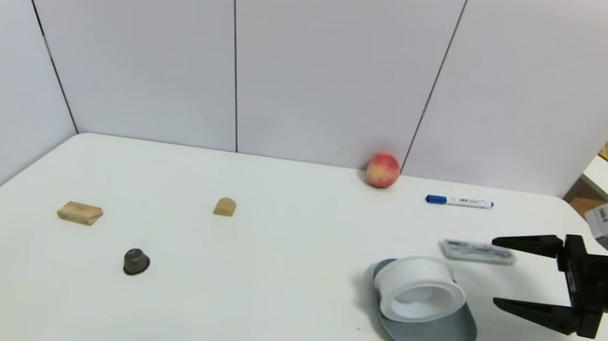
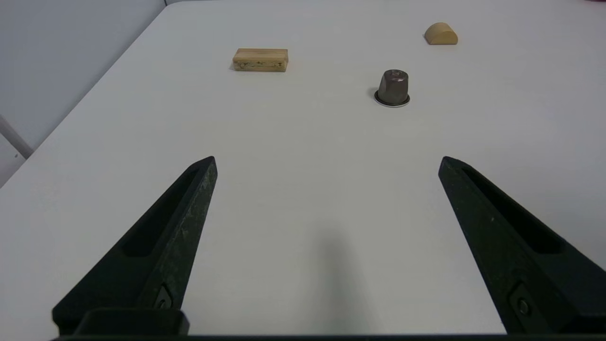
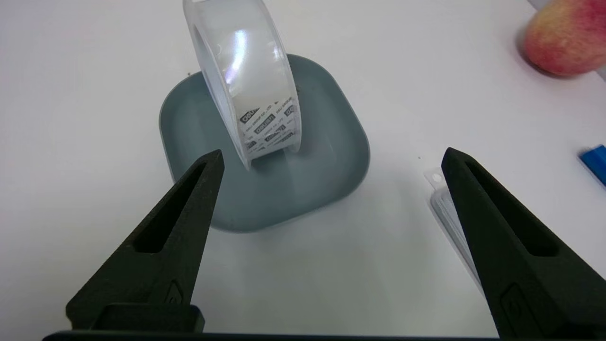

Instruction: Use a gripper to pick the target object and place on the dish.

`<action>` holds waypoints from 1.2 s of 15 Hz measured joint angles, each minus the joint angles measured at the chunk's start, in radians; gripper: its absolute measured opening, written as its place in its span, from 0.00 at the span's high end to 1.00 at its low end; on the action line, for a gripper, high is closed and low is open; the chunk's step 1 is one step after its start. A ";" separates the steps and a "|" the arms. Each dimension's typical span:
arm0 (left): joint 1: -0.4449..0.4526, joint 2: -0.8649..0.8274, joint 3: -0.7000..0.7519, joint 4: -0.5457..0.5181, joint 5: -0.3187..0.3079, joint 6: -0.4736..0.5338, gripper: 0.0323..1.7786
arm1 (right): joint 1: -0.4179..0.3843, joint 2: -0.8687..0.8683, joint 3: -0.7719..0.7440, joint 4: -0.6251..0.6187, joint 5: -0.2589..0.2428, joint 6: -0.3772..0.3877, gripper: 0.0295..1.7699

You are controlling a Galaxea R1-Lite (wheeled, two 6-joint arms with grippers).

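The target object (image 1: 419,288), a roll of clear tape, lies tilted on its side on the grey-blue dish (image 1: 435,335) at the table's front right. In the right wrist view the roll (image 3: 246,76) stands on its edge in the dish (image 3: 322,175). My right gripper (image 1: 495,272) hangs open just right of the dish, nothing between its fingers; its jaws (image 3: 331,158) stand wide apart, clear of the roll. My left gripper (image 2: 326,161) is open over bare table at the left.
A small clear case (image 1: 477,252) lies just behind the right gripper. A red-yellow apple (image 1: 382,170) and a blue-capped marker (image 1: 459,202) sit near the back wall. Two wooden blocks (image 1: 79,213) (image 1: 224,207) and a dark capsule (image 1: 136,262) lie at the left.
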 joint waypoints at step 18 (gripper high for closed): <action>0.000 0.000 0.000 0.000 0.000 0.000 0.05 | -0.061 -0.827 0.314 -0.080 -0.423 0.822 0.04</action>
